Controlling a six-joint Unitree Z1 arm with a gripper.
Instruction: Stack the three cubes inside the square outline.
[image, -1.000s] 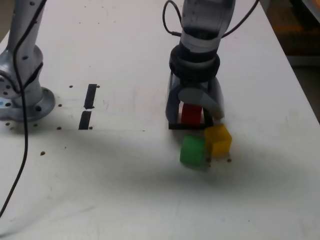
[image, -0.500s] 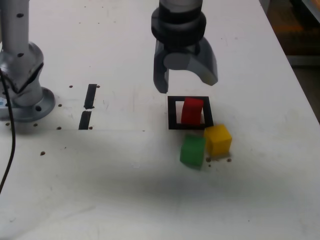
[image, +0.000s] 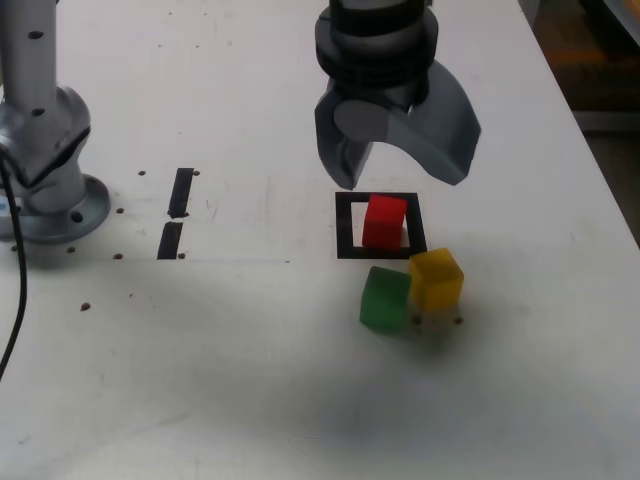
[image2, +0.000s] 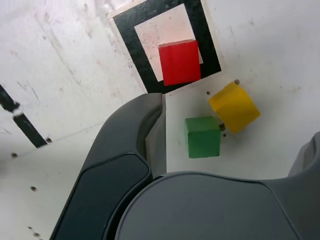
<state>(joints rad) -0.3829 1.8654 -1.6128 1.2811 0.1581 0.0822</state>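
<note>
Since the earlier frame, the hand (image: 403, 182) has shifted toward the exterior view's right and spread wider. The three blocks and the square outline have stayed in place.

Exterior view: The hand is raised above the tabletop (image: 250, 390), fingers wide apart, with nothing between them. It appears just to the far side of the black square outline (image: 345, 228). A red block (image: 385, 222) sits in the outline, toward its near right. A green block (image: 385, 300) is on the near side of the outline, with a yellow block (image: 437, 280) just to its right and slightly farther away; both are outside the outline. The green and yellow blocks therefore lie on the near side of the red one, and reaching either probably calls for a move nearer, past the red block.

Wrist view: The fingers stand open and empty. The red block overlaps the black border. The yellow block is turned at an angle to the green, close beside it, so a finger lowered around one could nudge the other.
</note>
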